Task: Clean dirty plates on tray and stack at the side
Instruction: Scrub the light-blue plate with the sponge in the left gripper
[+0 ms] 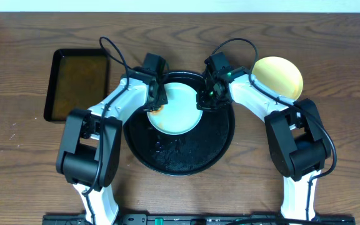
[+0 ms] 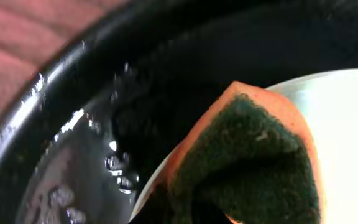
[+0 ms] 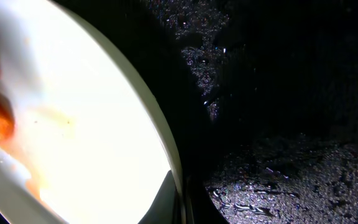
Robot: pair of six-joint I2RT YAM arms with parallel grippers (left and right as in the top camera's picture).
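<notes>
Resting on a pale blue-white round plate (image 1: 180, 114), a green-orange sponge (image 2: 253, 149) is grasped by the left pincer (image 1: 157, 104) (right pincer (image 1: 203, 100) clenched).

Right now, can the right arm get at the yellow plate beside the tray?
Probably yes: the yellow plate lies on bare table right beside that arm, though the right gripper must first release the pale blue plate's rim.

We see the round black tray (image 1: 186, 156), its floor wet and glistening. A pale blue-white plate (image 1: 179, 112) lies flat in its far half, faintly smeared orange. A pale yellow plate (image 1: 280, 75) sits off the tray, beyond its right rim.
</notes>
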